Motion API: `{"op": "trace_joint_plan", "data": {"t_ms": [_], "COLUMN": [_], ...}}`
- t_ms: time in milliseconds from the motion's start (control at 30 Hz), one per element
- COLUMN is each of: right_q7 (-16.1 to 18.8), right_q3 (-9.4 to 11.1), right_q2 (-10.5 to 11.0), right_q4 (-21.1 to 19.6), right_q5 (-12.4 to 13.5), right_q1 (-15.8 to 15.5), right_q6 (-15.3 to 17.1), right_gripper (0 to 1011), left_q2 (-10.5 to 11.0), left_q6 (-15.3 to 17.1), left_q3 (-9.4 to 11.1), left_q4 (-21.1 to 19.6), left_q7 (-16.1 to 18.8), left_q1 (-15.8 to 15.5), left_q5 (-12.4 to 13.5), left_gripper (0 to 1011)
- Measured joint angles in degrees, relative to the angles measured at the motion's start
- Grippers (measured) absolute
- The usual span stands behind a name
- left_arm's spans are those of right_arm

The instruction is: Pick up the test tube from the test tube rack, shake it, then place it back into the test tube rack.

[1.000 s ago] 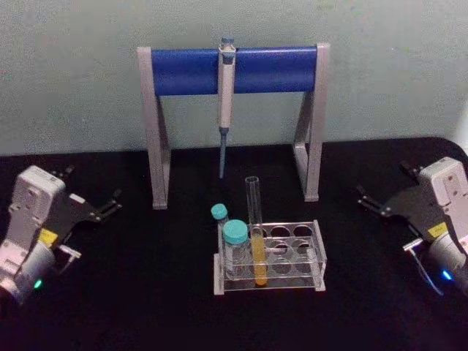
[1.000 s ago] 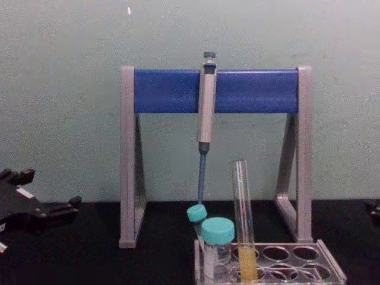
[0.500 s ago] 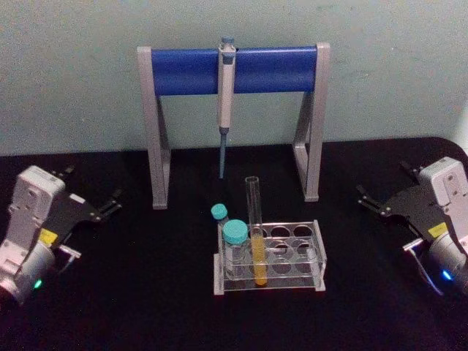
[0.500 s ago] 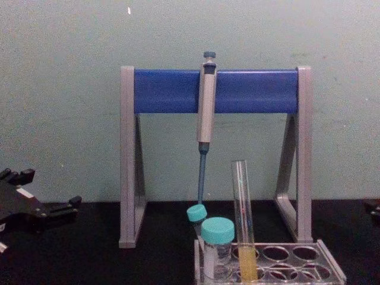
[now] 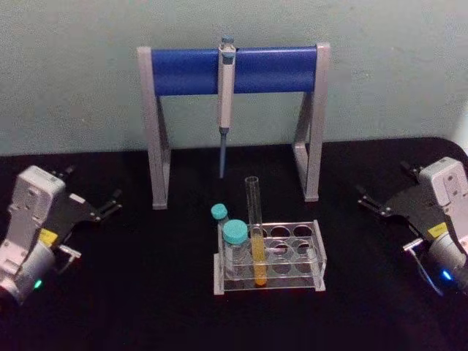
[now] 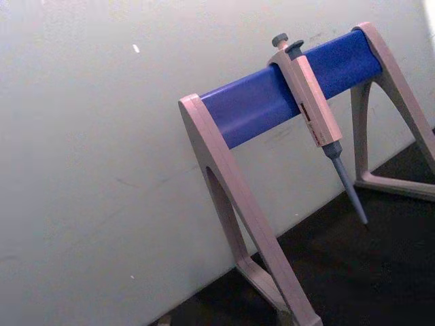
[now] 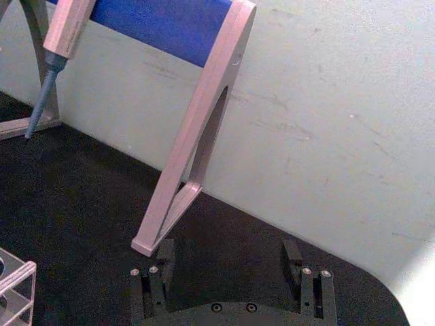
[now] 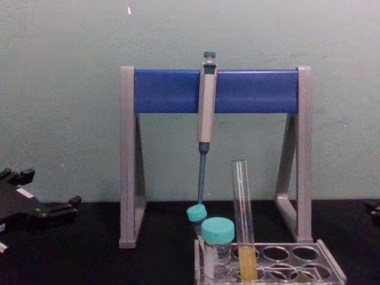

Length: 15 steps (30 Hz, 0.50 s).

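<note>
while left claw and right claw gape empty, the test tube stands upright in rack.

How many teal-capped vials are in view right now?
2. The larger vial stands at the front-left of the test tube rack, left of the test tube. The smaller vial is right behind it, at the back-left corner. More could hide behind them.
</note>
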Motion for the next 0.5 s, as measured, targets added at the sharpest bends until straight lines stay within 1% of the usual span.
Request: {"op": "trace_joint_plan", "data": {"t_ms": [500], "right_q7": [0.0], "right_q3": [0.0], "right_q2": [0.0], "right_q4": [0.0], "right_q5": [0.0], "right_q1": [0.0], "right_q6": [0.0], "right_gripper": [1000], "left_q2": [0.0], "left_q6": [0.0], "left_q3": [0.0], "left_q4": [0.0], "left_q7": [0.0], "left_q1": [0.0], "left_q5": [0.0], "left_gripper": [1001]}}
